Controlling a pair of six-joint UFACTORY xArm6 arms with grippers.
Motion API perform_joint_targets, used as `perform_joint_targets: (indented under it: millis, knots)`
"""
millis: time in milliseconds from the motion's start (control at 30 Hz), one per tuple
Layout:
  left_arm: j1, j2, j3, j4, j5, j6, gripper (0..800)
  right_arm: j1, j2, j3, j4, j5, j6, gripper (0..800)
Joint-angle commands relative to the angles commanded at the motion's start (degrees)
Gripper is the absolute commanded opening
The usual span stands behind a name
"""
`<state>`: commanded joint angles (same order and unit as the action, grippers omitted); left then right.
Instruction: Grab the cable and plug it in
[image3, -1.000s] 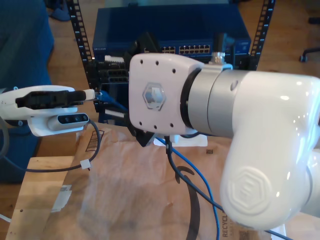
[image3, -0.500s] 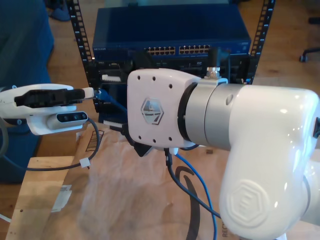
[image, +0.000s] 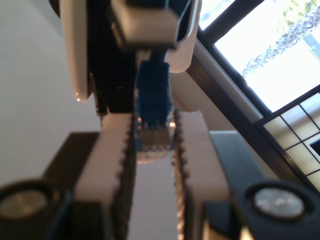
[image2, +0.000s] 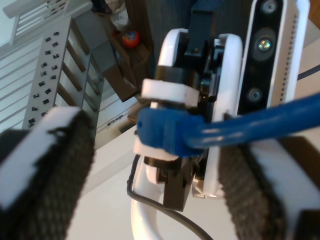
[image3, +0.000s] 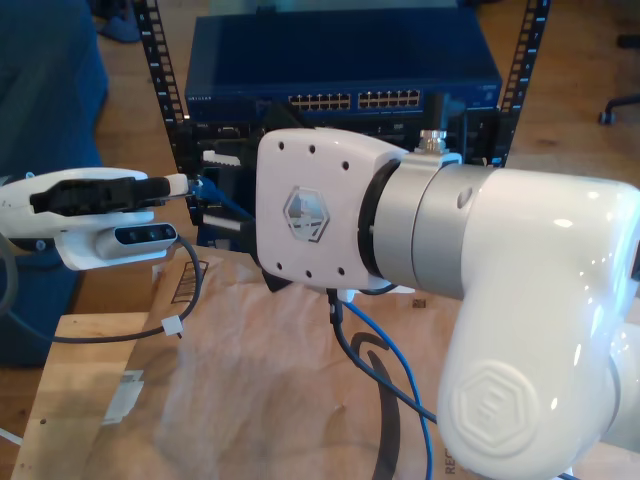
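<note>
Our first gripper (image: 154, 150) pinches the cable (image: 152, 95) by its plug. Our second gripper (image2: 155, 165) is half open and closing. We should close it gently around the cable, lined up straight.

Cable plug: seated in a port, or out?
Out. The plug is clamped between my first pincer's pads, its gold contacts bare.

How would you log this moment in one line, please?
my first gripper: shut on cable plug | my second gripper: open around cable | cable: not plugged in
</note>
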<state>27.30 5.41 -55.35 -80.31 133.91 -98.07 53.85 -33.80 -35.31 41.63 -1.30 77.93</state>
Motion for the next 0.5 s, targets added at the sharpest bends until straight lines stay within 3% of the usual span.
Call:
perform_joint_targets:
  millis: [500]
  knots:
    - [0.0, 0.1, 0.2, 0.0, 0.7, 0.0, 32, 0.1, 0.3, 0.0, 0.0, 0.0, 0.4, 284]
